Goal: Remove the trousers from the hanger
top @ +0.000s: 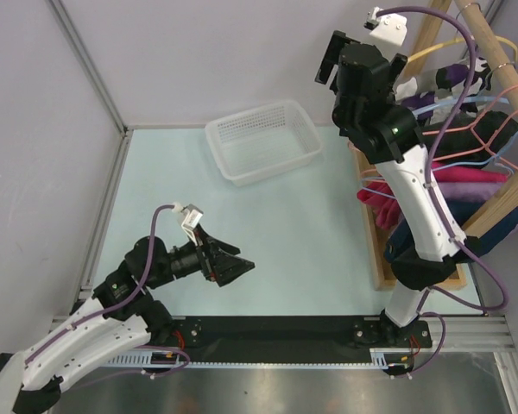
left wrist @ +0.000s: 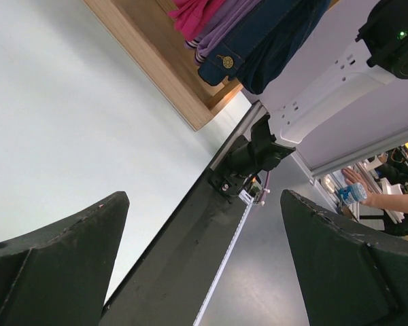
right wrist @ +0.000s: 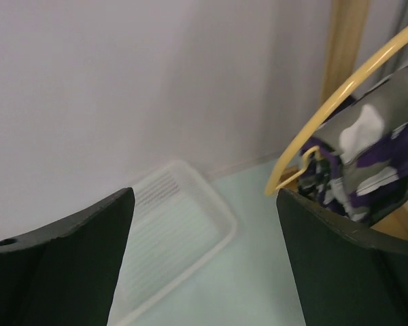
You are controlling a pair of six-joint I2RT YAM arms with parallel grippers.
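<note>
R pincer (top: 368, 53) was up high at the far R of the counter (top: 285, 233), by the wooden rack (top: 498, 62), fingers spread wide w/ nothing between them. In the R wrist view the same pincer (right wrist: 204, 204) was splayed. The hanger (right wrist: 340, 102), a thin yellow one, arced down from upper R, and its hooked end came just beside the R-hand finger (right wrist: 340, 265). Couldn't tell whether they touched.

The trousers (right wrist: 367, 163), in a purple/black/white blotch print, were on that hanger, draped under its arm and bunched just above the same finger. From the top cam the trousers (top: 453, 78) sat at the far end of the rail, w/ the hanger (top: 427, 49) showing as a yellow curve beside the pincer. Nothing was gripped.

Other items on the rack: a light blue hanger (top: 449, 108), pink wire hangers (top: 483, 138), a pink garment (top: 466, 185) and a navy garment (top: 397, 246) lower down, partly hidden by the R arm.

L pincer (top: 237, 259) was well above the near L part of the counter, well apart from the rack, fingers parted and empty. Its wrist view showed the pincer (left wrist: 204, 204) gaping, w/ the counter edge, the rack base and the navy garment (left wrist: 272, 41) beyond.

A white plastic mesh basket (top: 242, 177) sat on the far middle of the counter, between the arms' reach. It also showed in the R wrist view (right wrist: 183, 224), below and L of the hanger's tip.
</note>
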